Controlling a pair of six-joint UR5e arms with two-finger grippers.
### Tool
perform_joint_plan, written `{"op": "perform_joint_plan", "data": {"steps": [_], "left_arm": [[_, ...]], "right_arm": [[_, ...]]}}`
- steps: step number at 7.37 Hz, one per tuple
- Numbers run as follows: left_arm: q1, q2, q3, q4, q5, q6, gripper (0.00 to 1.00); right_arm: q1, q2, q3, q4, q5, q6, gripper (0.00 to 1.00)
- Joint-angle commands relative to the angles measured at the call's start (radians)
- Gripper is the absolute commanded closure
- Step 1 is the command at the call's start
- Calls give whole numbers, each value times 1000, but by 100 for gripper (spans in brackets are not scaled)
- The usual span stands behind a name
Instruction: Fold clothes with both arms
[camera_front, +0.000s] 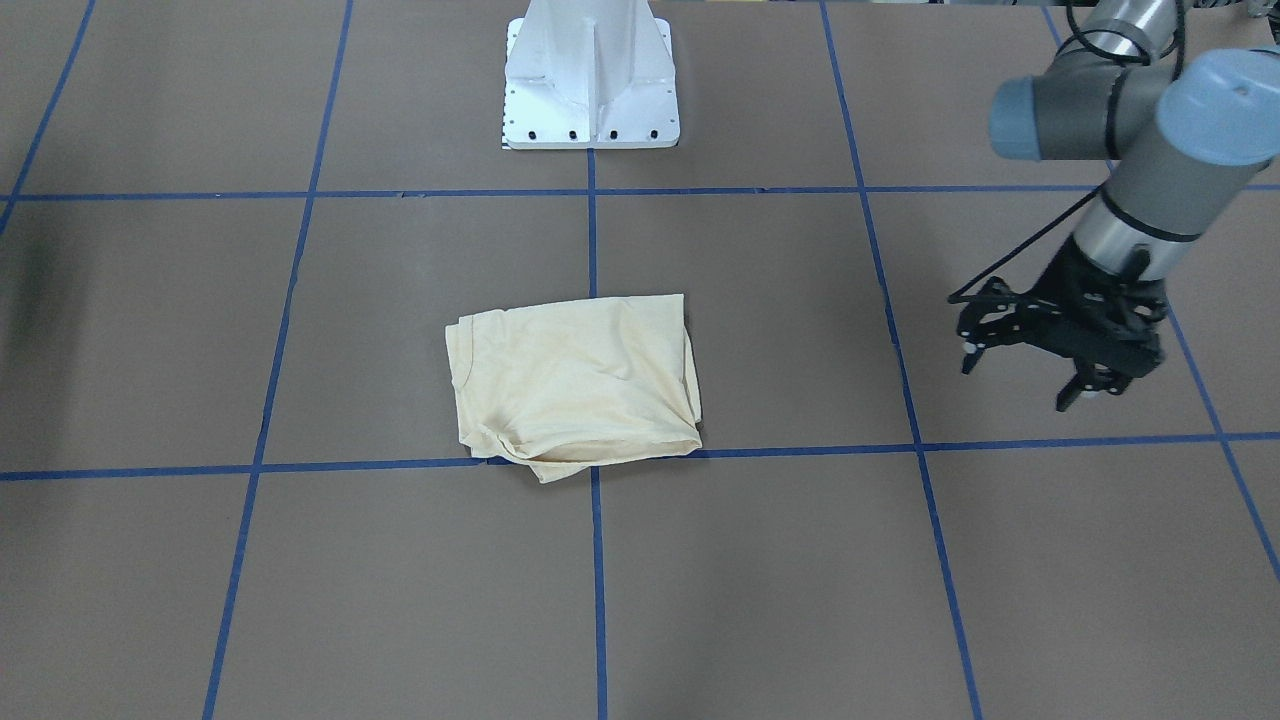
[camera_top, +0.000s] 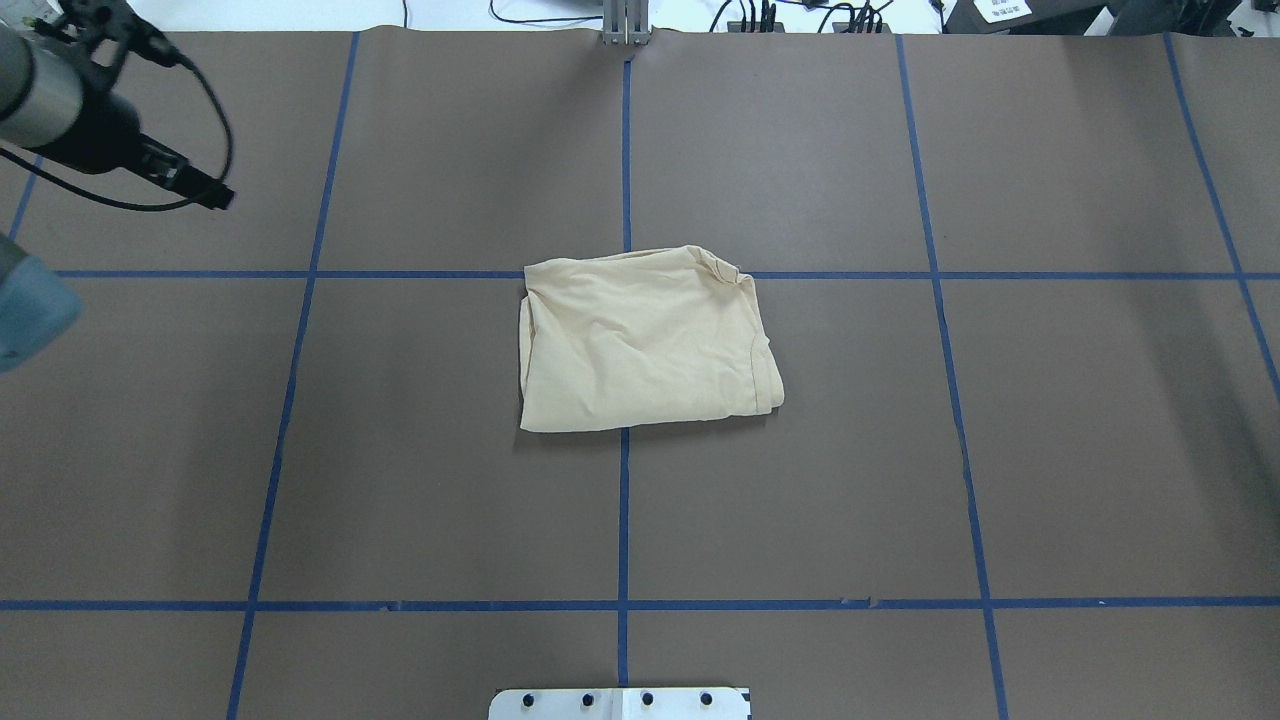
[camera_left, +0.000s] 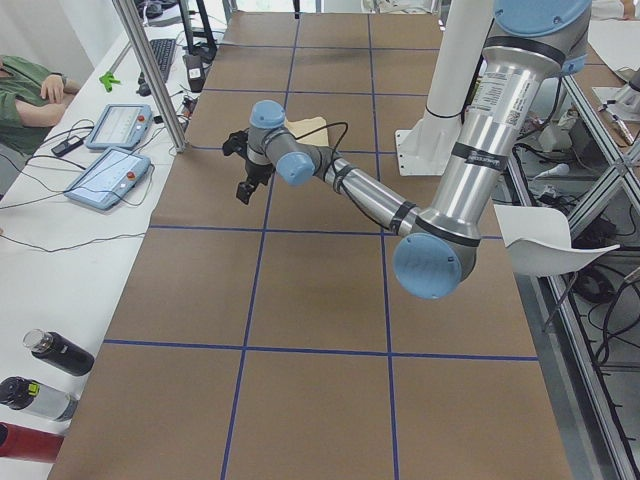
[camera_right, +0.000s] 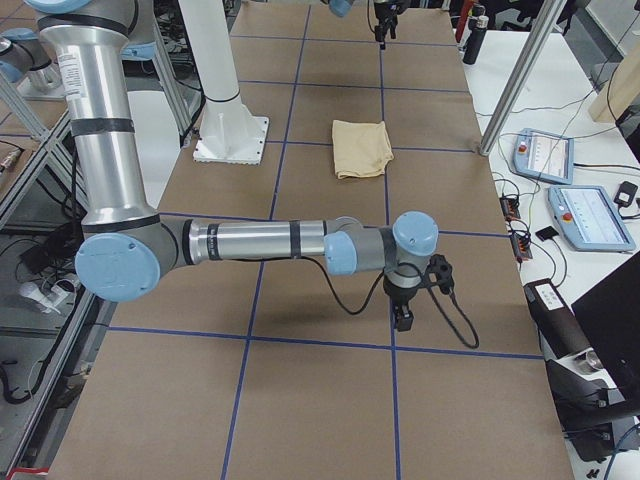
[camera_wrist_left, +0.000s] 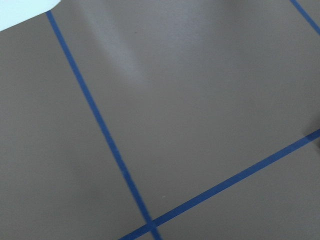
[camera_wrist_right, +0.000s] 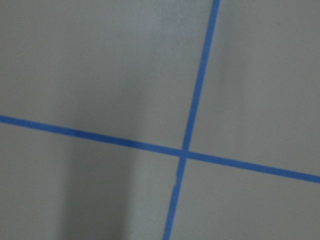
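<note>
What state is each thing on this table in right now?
T-shirt: folded into a rough rectangle, lying on the table, nothing gripping it.
Left gripper: open, empty, off to the shirt's side.
Right gripper: far from the shirt; open or shut cannot be told.

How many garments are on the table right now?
1: the cream T-shirt, folded into a rough rectangle at the centre of the table, across the middle blue tape line. No other garment shows in any view, though the fold could hide something underneath.
</note>
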Motion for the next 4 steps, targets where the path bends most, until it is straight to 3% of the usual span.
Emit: {"op": "perform_joint_plan", "data": {"steps": [1,3,4], "left_arm": [[-196,97,50,48,-77,133,0],[-381,180,115,90,-82,490,0],[-448,232,140,91,-93,556,0]], "right_arm": [[32,-58,3,4,8,-76,0],[32,-46,10,6,7,-15,0],[32,-47,24,6,7,12,0]]}}
